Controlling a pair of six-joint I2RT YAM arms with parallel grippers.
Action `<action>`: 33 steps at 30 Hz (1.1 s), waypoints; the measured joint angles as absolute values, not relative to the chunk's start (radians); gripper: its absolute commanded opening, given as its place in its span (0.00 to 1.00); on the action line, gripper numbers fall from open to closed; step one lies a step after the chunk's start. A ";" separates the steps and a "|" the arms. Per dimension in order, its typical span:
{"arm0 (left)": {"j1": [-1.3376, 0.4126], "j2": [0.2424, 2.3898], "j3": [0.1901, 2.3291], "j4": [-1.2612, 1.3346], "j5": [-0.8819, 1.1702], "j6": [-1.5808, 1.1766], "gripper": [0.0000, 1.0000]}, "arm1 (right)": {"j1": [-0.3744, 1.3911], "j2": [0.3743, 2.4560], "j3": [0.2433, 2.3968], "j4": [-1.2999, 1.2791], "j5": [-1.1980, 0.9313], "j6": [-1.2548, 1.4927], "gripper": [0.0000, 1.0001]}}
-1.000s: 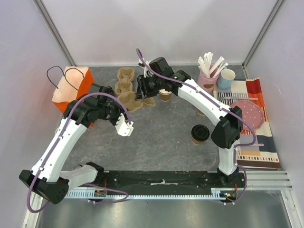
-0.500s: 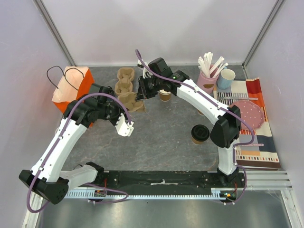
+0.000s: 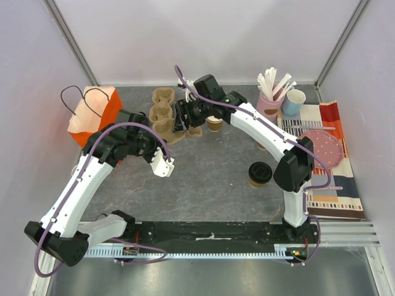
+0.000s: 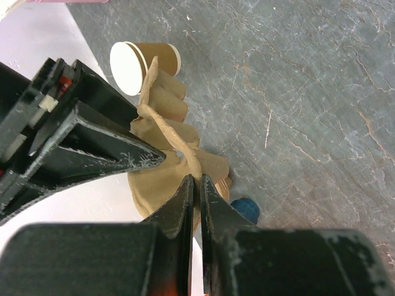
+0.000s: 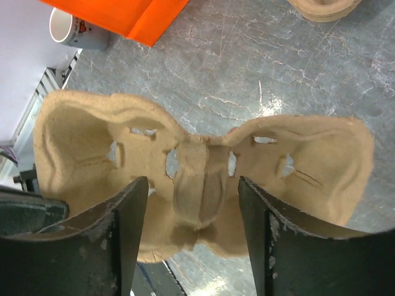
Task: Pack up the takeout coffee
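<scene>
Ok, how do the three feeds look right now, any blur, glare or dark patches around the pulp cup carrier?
Top external: even soft light, faint shadows, cup carrier sharp. Left wrist: left gripper looms dark and soft up close; the wall at upper left is washed out nearly white. Right wrist: carrier crisp and well lit; right gripper dark in the foreground.

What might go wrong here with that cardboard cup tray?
The left gripper pinches only a thin edge of the tray, so it may slip or tear. The right gripper hangs open over its middle; closing there might crush it. That arm is close to the lidless cup and might tip it.
</scene>
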State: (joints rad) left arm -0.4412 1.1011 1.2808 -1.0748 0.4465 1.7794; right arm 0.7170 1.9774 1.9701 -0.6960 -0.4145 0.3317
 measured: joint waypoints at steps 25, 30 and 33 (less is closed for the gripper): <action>-0.441 1.089 1.308 -1.123 0.477 1.800 0.02 | 0.476 1.615 1.370 -0.181 -0.813 -0.093 0.80; -0.446 1.021 1.256 -1.121 0.480 1.887 0.02 | 0.431 1.657 1.388 -0.145 -0.765 0.108 0.83; -0.449 0.987 1.233 -1.114 0.484 1.924 0.02 | 0.453 1.670 1.383 -0.130 -0.752 0.206 0.85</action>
